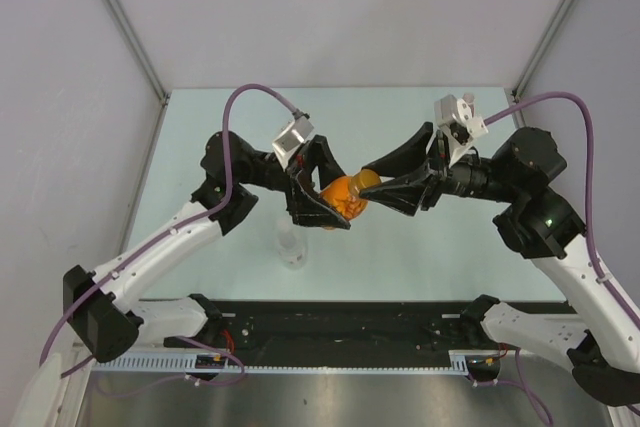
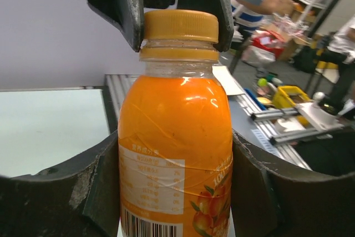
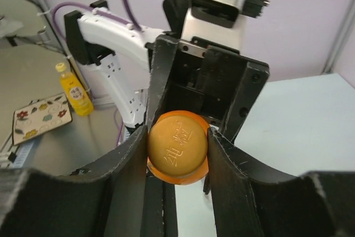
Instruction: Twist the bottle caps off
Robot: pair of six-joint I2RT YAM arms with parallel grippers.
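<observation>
The orange bottle [image 1: 343, 197] with an orange-white label [image 2: 161, 192] is held in the air over the table's middle, lying sideways between the two arms. My left gripper [image 1: 335, 209] is shut on its body, one finger [image 2: 61, 192] on each side. The bottle's orange cap [image 2: 180, 25] points toward the right arm. My right gripper [image 1: 372, 182] is shut on that cap [image 3: 177, 142], its fingers [image 3: 119, 170] pressed against the cap's sides. A clear colourless bottle [image 1: 291, 245] stands on the table just below the left gripper; I cannot make out its cap.
The pale green table [image 1: 420, 257] ends at a black rail [image 1: 340, 322] along the near edge, where both arm bases sit. Grey walls and metal corner posts [image 1: 125, 27] enclose the back and sides.
</observation>
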